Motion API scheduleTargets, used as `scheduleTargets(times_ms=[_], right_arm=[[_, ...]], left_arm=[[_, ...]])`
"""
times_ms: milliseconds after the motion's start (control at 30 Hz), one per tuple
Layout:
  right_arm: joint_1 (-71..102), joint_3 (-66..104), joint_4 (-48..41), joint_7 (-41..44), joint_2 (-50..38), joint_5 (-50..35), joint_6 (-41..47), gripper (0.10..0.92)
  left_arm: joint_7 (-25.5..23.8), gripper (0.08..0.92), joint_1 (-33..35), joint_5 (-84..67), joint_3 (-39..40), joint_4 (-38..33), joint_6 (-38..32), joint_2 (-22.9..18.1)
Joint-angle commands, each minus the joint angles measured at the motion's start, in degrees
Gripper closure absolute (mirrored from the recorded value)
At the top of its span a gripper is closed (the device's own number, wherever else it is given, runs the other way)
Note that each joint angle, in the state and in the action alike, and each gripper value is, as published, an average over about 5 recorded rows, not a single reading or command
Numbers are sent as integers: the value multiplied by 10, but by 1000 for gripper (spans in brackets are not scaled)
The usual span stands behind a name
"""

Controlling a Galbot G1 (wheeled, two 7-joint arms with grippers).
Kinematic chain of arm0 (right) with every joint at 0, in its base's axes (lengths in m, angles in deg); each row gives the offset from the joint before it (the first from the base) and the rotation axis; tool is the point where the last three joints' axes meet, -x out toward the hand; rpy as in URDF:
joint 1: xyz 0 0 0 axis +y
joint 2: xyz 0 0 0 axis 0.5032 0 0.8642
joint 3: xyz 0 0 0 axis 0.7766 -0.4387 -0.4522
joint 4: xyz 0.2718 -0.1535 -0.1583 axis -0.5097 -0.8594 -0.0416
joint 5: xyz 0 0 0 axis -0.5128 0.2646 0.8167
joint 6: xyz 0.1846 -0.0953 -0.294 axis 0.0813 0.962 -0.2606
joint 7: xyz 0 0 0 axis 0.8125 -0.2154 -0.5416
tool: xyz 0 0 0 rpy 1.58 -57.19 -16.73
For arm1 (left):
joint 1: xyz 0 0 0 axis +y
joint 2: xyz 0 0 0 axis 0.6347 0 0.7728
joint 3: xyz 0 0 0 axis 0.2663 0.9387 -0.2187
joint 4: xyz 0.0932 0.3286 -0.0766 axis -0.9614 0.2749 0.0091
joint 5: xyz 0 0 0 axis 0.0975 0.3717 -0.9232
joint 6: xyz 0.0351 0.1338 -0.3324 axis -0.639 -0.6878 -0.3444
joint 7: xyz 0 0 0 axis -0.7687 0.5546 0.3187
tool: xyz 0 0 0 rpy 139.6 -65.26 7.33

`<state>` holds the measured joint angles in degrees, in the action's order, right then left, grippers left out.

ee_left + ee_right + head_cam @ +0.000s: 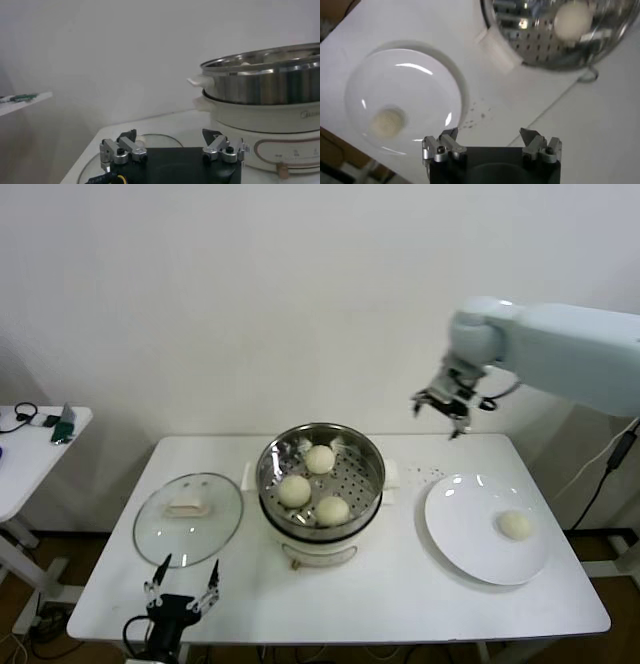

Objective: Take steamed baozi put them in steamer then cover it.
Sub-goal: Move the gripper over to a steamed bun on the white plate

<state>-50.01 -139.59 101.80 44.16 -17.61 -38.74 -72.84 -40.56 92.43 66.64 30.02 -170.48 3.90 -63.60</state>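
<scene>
Sitting upright, mouth upward, at centre of white surface (400, 604): round shiny stainless-steel steamer (365, 446), holding three round cream-white steamed baozi (294, 490). Resting on flat white plate (465, 524): fourth. Hovering open, empty: right hand (441, 410); left hand (182, 586) beside glass lid (188, 518).

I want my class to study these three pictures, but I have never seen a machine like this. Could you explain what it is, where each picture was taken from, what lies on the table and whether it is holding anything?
It is a two-armed robot. The wide picture comes from its head; the other two come from cameras on its wrists. On the white table stands a steel steamer holding three baozi; a fourth baozi lies on a white plate, and a glass lid lies flat beside the steamer. The right hand hangs open above the table's far side; the left hand waits open near the lid. Neither holds anything.
</scene>
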Motion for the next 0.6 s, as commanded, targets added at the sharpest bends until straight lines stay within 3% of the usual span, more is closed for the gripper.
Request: scheduleTargets(times_ms=[33, 267, 600], right_arm=[[99, 35, -8, 14, -186, 4, 95, 203], [326, 242, -68, 13, -216, 86, 88, 203], [510, 449, -163, 15, -168, 181, 44, 203]], left_arm=[[0, 177, 2, 6, 1, 1, 1, -2], [0, 177, 4, 13, 1, 3, 3, -9], [1, 177, 7, 37, 2, 2, 8, -13]])
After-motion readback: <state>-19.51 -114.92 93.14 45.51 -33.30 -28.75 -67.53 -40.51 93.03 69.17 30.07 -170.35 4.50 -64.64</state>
